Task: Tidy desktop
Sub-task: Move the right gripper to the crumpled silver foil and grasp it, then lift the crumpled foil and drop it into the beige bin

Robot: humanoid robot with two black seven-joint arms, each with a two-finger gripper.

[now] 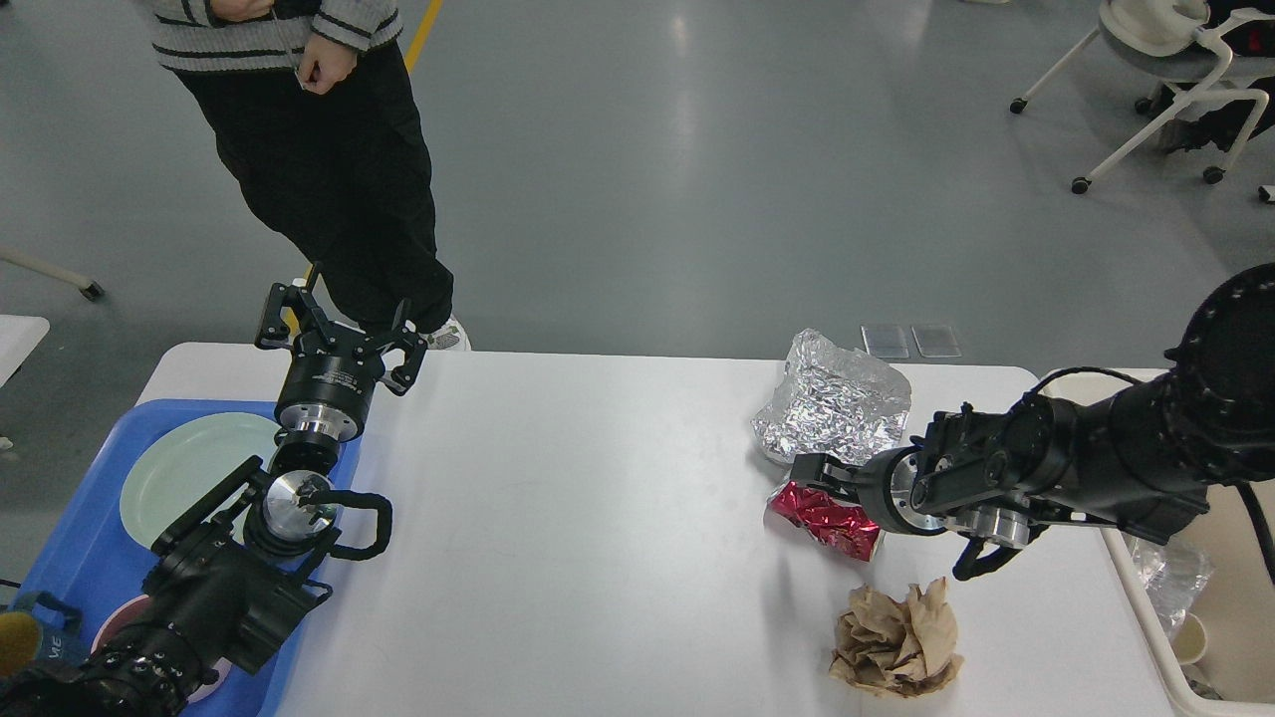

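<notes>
White desktop (598,518) is carrying crumpled foil (832,408) and brown paper (894,637). Right gripper (812,478) is crowding the red wrapper (822,520), jaws unreadable. Left gripper (334,334) is hanging spread wide.
</notes>
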